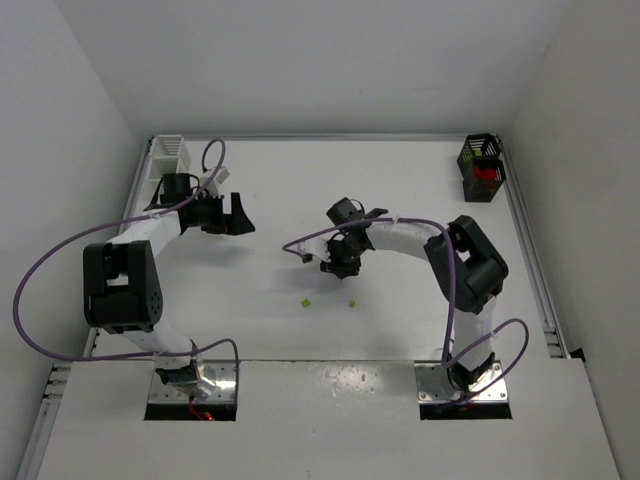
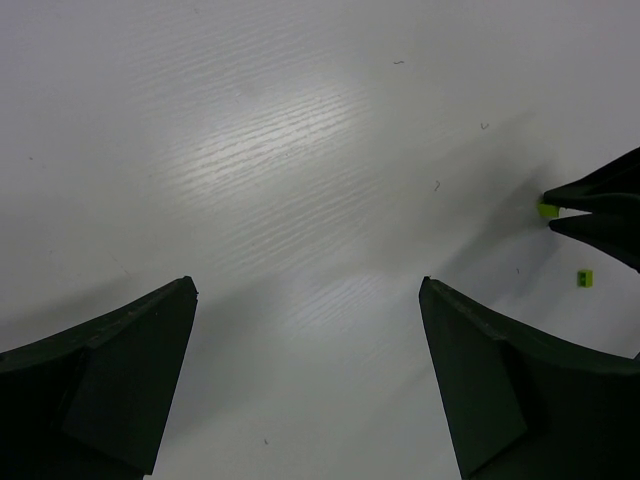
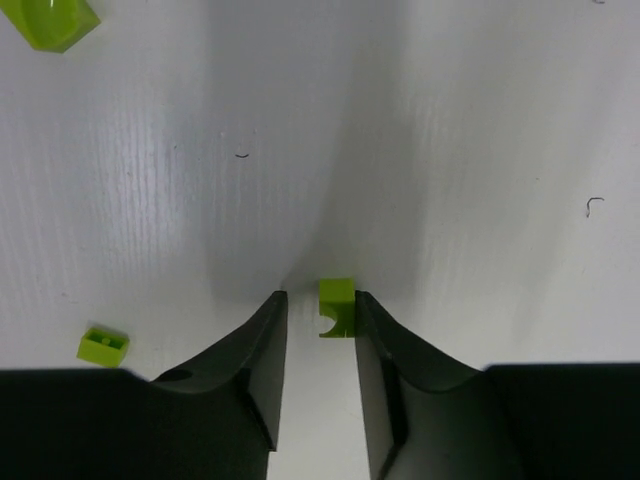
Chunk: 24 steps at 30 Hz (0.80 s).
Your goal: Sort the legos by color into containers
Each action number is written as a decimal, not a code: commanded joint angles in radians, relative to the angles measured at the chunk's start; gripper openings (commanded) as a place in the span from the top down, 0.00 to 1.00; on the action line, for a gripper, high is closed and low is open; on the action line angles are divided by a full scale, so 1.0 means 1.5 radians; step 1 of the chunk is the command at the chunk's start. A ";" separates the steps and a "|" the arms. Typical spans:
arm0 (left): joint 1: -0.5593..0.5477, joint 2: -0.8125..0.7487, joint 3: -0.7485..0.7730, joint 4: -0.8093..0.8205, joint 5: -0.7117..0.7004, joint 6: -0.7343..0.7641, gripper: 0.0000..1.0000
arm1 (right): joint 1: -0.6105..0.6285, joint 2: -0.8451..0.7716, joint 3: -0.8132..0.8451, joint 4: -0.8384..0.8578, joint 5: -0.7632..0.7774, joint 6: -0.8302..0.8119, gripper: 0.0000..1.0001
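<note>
The right fingers (image 3: 262, 340) are set narrow around a small lime yellow-green plastic lego brick (image 3: 337, 305), tips down at the white desk (image 3: 480, 120). The brick sits just inside the tips, touching one finger, w/ a sliver of bare desk btwn it and the other, so I judge this a pinch not yet closed rather than a firm hold. Narrow makes sense: the brick is far smaller than the fingers, and a wide sweep could knock it away. The left fingers (image 2: 150, 340) are spread wide w/ nothing btwn them, hovering over bare desk well to the side of the right fingers, prob. to keep out of the way. Two more lime pieces lie loose: a second small lime brick (image 3: 103, 346) just outside one right finger, and a larger lime piece (image 3: 55, 20) well ahead of the tips, cut off by the frame edge so its shape is unclear. The black slatted rectangular bin (image 1: 466, 165) stands far beyond the right fingers at the desk's back corner, w/ red and lime showing inside, so the lime brick prob. belongs there. The white slatted rectangular bin (image 1: 156, 160) is near the left arm, behind its fingers; its contents can't be made out. Whether the brick is off the desk yet can't be told.
</note>
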 commanded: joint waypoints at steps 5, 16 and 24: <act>0.009 0.000 0.017 0.009 0.019 0.010 0.00 | 0.005 0.020 0.021 0.031 -0.006 0.006 0.84; 0.015 -0.013 0.004 0.009 0.019 0.010 0.00 | -0.148 -0.095 0.050 0.083 0.067 0.272 1.00; 0.015 -0.013 0.004 0.015 0.025 0.010 0.00 | -0.364 -0.074 0.151 0.139 0.140 0.339 1.00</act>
